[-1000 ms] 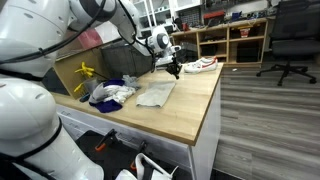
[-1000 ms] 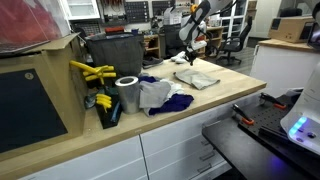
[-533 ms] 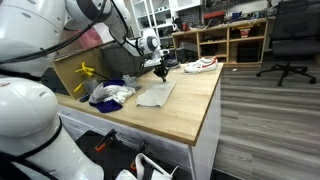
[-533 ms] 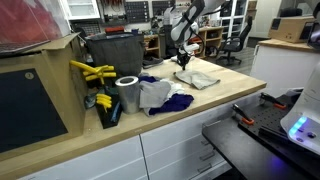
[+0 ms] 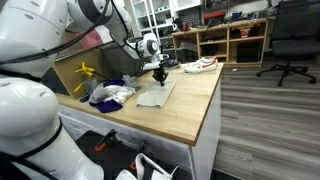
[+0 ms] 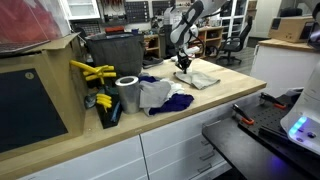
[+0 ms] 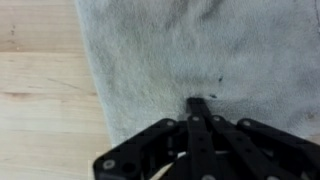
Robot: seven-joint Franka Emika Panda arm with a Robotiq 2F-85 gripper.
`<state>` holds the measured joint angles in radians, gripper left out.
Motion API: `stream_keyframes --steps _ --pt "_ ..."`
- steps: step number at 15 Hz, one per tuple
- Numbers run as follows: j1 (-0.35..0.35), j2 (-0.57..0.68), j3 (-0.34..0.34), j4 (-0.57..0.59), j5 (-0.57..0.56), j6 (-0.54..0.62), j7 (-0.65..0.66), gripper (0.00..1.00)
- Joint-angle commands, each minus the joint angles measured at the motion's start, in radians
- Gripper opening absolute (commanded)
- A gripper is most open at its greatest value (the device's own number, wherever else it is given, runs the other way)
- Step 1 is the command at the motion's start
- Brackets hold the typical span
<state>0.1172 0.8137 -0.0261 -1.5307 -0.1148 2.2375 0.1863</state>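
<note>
Gripper w/ jaws pressed together, tips just over grey cloth, flat on wood bench; rag pile nr.

no readable text, no labels, no brands, no numbers, no signs

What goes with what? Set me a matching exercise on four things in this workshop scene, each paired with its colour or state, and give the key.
Things:
1. hand
2. grey cloth
3. tape roll
4. tool handles

Colour or state:
a. yellow
b. lying flat on the table
c. shut
d. standing upright

Pairs: 1-c, 2-b, 3-d, 4-a.
</note>
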Motion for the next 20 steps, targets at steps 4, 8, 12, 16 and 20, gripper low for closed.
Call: stream_keyframes --steps 4,8,12,16,20 --pt "-0.048 0.024 -0.057 0.005 -0.009 0.006 -0.006 0.00" --pt "-0.091 0.027 -0.109 0.008 -0.019 0.020 0.002 0.00" --pt "-0.136 0.022 -0.153 0.010 -0.016 0.020 0.017 0.00" --pt "-0.145 -0.011 -0.162 -0.030 -0.016 0.028 0.036 0.00" --pt "-0.132 -0.033 -0.160 -0.066 -0.020 0.021 0.052 0.00"
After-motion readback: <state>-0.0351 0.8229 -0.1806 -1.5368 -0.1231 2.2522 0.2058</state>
